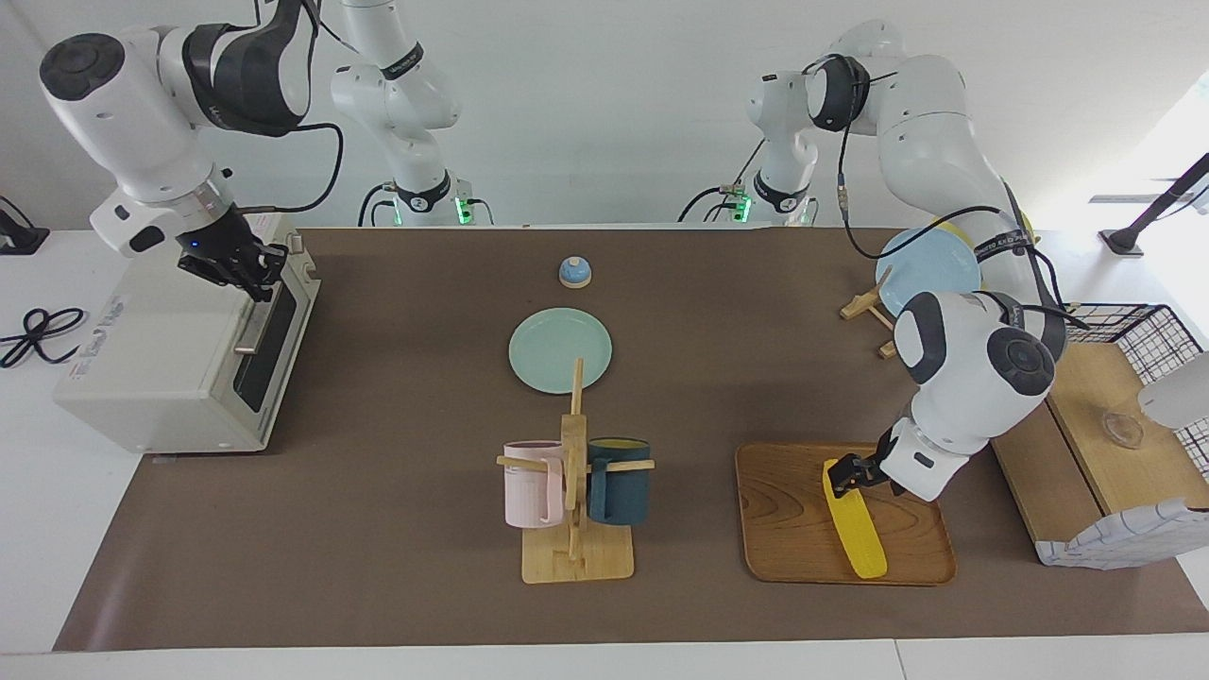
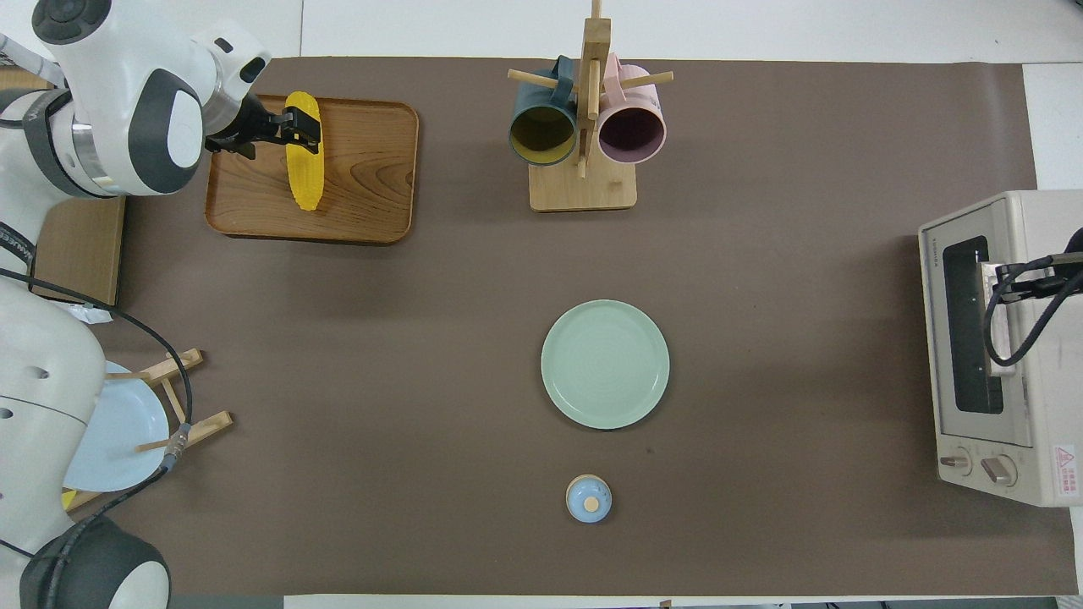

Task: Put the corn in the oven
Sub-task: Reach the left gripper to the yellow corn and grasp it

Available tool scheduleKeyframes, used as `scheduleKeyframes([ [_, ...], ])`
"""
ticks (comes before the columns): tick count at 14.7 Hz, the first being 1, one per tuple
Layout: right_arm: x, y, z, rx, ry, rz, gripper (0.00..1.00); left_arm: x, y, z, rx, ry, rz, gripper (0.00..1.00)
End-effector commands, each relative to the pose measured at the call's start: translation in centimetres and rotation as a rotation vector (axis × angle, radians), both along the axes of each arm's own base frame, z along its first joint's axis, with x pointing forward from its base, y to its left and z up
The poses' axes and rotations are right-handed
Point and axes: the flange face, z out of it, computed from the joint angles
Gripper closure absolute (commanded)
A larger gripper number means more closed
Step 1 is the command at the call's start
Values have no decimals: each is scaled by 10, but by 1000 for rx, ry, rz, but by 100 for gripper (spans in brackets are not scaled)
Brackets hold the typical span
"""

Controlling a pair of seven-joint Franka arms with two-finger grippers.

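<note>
The corn is lying crosswise on the wooden tray toward the left arm's end of the table, and the left claw is hovering above the cob, its fingers spread wide to either side of it and not yet pinching. Across the table the right claw is pressing shut at the top edge of the oven, by the silver handle; whether it is actually gripping that bar I cannot quite tell from here, and the door is looking closed. The cob is looking stiff, light and smooth-skinned, so it is probably going to be a bit slippery and inclined to roll. A pinch across its thicker middle would likely be holding it level better than one near the tapered tip.
</note>
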Motion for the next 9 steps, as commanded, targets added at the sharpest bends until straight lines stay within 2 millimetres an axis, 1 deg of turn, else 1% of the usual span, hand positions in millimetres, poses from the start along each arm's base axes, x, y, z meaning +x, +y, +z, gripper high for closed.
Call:
scheduleKeyframes([
  [1,-14,-4,-20,-70,-24,71,100,13,-2,-27,9,-32,7,0],
  [2,-12,-7,-20,-77,-36,96,100,16,-4,-39,7,-47,5,0],
  [3,-12,-8,-22,-82,-31,100,100,18,-2,-43,6,-52,9,0],
  [4,-13,-9,-24,-83,-29,101,100,21,1,-44,8,-54,12,0],
  [5,-14,-10,-28,-81,-22,102,100,24,-1,-43,5,-60,8,0],
  [7,-17,-19,-38,-98,-22,105,100,24,-10,-45,7,-69,0,0],
  [9,-19,-20,-47,-112,-11,117,100,24,-10,-47,7,-69,0,0],
])
